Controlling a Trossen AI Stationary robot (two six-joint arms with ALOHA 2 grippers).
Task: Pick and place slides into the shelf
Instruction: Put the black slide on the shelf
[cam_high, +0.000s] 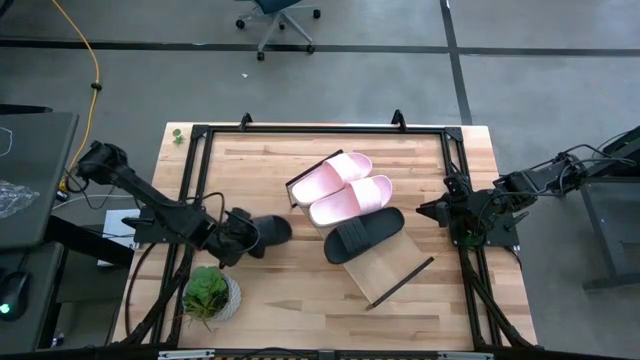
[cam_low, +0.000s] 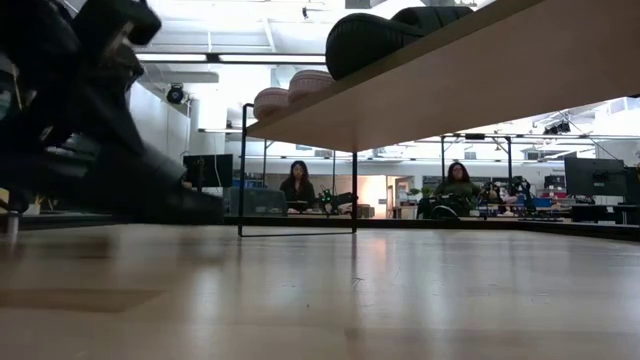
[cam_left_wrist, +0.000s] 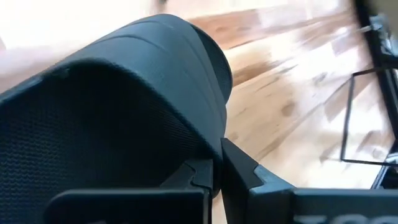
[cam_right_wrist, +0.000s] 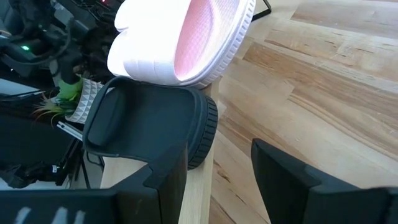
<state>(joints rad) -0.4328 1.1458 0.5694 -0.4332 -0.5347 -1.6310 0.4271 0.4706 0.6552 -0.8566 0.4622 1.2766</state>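
Shelf (cam_high: 392, 268) on tabletop (cam_high: 300, 300) carrying two pink slides (cam_high: 345, 188) and one black slide (cam_high: 363, 235); left gripper (cam_high: 243, 236) fingers clamped on second black slide (cam_high: 270, 232); right gripper (cam_high: 432, 211) fingers apart beside shelf.

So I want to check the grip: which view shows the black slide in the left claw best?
The left wrist view: the black slide fills it, pinched by the left claw. The high view shows the slide small, off the shelf. The low view gives only a dark blur; the right wrist view doesn't clearly show it.
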